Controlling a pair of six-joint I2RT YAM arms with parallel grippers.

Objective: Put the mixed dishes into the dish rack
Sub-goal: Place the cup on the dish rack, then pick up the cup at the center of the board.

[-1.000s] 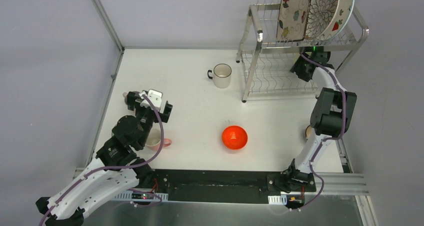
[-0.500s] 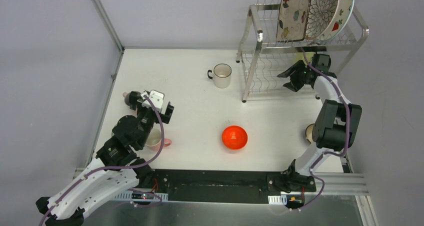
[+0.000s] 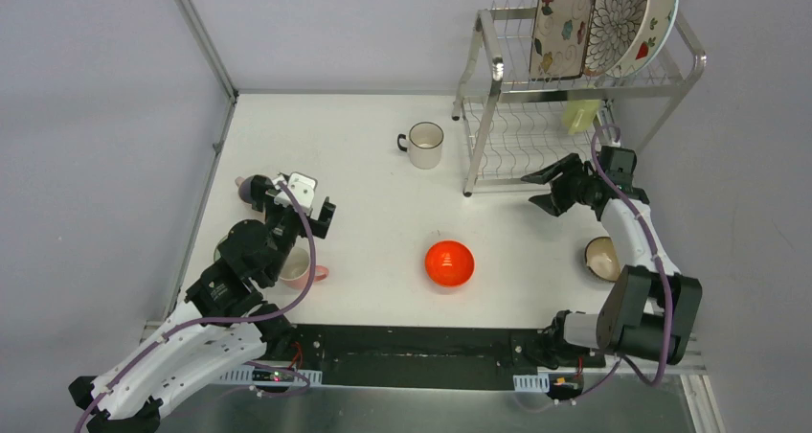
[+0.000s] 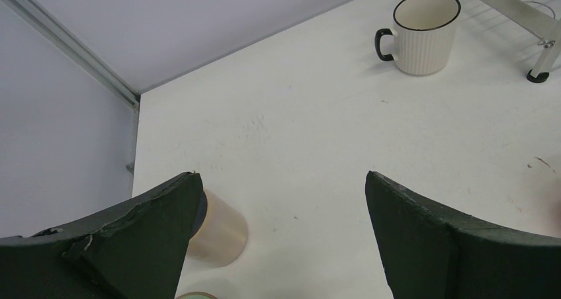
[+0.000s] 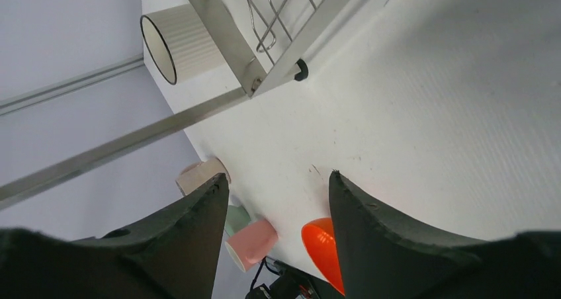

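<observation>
Judged to be between dishes. Standing on edge in the upper shelf of the dish rack (image 3: 522, 146), at 1 o'clock on the counter (image 3: 364, 193): floral rectangular plate (image 3: 563, 21), brown-petal round plate (image 3: 618, 21) and strawberry plate (image 3: 663, 16). Lying on the wire lower shelf: yellow cup (image 3: 580, 117).

Hovering just off the rack's front, near 3 o'clock: right gripper (image 3: 539, 191), fingers apart and clamped on nothing. Waiting at 9 o'clock: left gripper (image 4: 281, 180), fingers spread wide, likewise empty, just beside a beige cup (image 4: 221, 229) standing upright.

Yet to load: white cup (image 3: 425, 144) near 12 o'clock, close to the rack's leg; red-orange bowl (image 3: 449, 263) toward 6; dark brown bowl (image 3: 602, 258) at 4; pink cup (image 3: 302, 268) at 8, partly under the left arm; and a sliver of pale green rim (image 4: 192, 295), too little seen to say more.

Next, probably: fetching the dark brown bowl, nearest the right arm. Calls for swinging round toward 4 o'clock, dropping over the rim with one finger inside and one outside, closing firmly, lifting clear, then carrying to the lower shelf without knocking the yellow cup.
</observation>
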